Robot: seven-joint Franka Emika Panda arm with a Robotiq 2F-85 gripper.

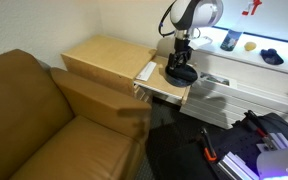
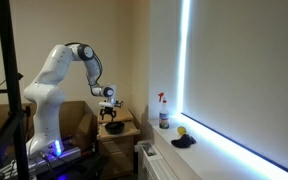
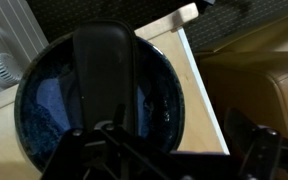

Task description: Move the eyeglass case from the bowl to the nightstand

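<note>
Far left of your hand, a brown couch [image 1: 39, 115] fills the lower corner in an exterior view. Btw the couch and the hand stands the light wood bench [image 1: 104, 58].

Your hand [image 1: 181, 57] hangs at centre-right, just above a dark bowl [image 1: 180, 74] that sits at the bench edge farthest from the couch. In an exterior view from a different angle, the white arm [image 2: 54, 75] arches over from the left. There the hand [image 2: 110, 106] points straight down over the bowl [image 2: 114, 127].

In the wrist view, the black eyeglass case [image 3: 104, 70] lies lengthwise inside the blue-black bowl [image 3: 39, 105], directly below the hand [image 3: 164, 155]. The jaws are spread wide w/ nothing held. The fingers [image 3: 84, 150] are blurred dark shapes along the bottom edge. You can't tell if they touch the case.

Right of the hand, well apart, a white windowsill [image 1: 284, 72] carries a spray bottle [image 1: 229, 40], then a small yellow object [image 1: 250, 45], then a dark crumpled item [image 1: 272, 57].
</note>
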